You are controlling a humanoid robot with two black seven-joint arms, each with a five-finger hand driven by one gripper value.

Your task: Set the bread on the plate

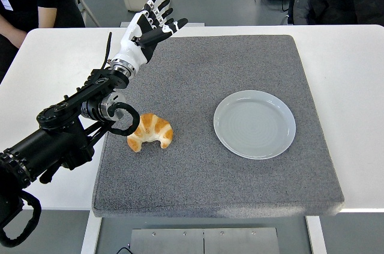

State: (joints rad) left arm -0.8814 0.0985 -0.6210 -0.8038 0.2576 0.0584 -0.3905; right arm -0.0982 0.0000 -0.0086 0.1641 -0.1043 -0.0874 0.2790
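Grey mat (pixel 204 170) on white worktop (pixel 348 86). Left hand (pixel 147 26) raised, fingers spread, empty, far past croissant (pixel 150 132); forearm could nudge it.

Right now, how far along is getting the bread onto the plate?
Nothing is done yet: the bread lies on the grey mat, left of the bare plate. The left hand hovers open at the mat's far left corner, holding nothing. Grasping, carrying and placing all remain.

Bare grey mat (pixel 198 164) between croissant (pixel 150 132) and plate (pixel 254 123) — nothing stands between.
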